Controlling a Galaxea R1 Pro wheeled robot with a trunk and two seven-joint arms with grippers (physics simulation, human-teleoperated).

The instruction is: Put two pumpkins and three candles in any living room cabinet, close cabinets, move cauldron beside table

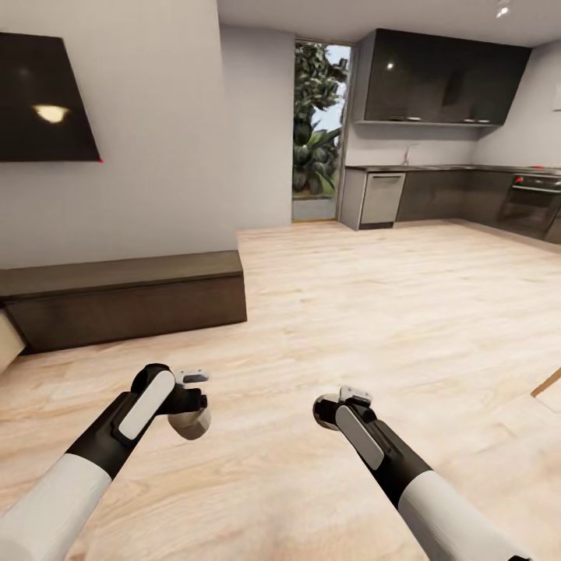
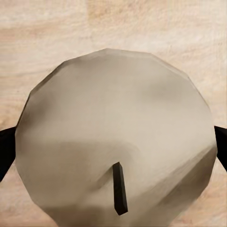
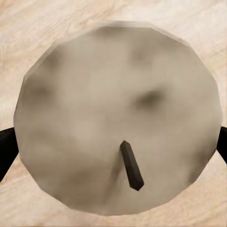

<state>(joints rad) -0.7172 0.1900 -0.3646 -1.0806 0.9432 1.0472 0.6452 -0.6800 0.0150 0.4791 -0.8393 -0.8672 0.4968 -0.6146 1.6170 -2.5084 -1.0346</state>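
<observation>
We see two robot arms reaching forward over a pale wooden floor (image 1: 351, 312). The left claw (image 1: 189, 405) is closed around a stubby grey-beige candle (image 1: 191, 423), which hangs just below the claw's black fingertips. In the left wrist view this candle (image 2: 113, 151) sits between two dark fingers (image 2: 5, 151) that press its sides, its flat round top facing us with a short dark wick leaning up from it. The right claw (image 1: 343, 405) grips a second candle (image 1: 324, 411), of which we see a rounded edge at the claw's left side. In the right wrist view that candle (image 3: 118, 118) is likewise pinched between dark fingers (image 3: 6, 151), wick showing, with floor behind it. Ahead of the left claw and well apart from it, a long low dark-brown cabinet (image 1: 125, 300) stands against the wall; its left end stands open. A dark screen (image 1: 43, 97) hangs on the wall above it. Far ahead of the right claw lies a kitchen with dark cupboards (image 1: 444, 78). We can read no writing or labels anywhere.
</observation>
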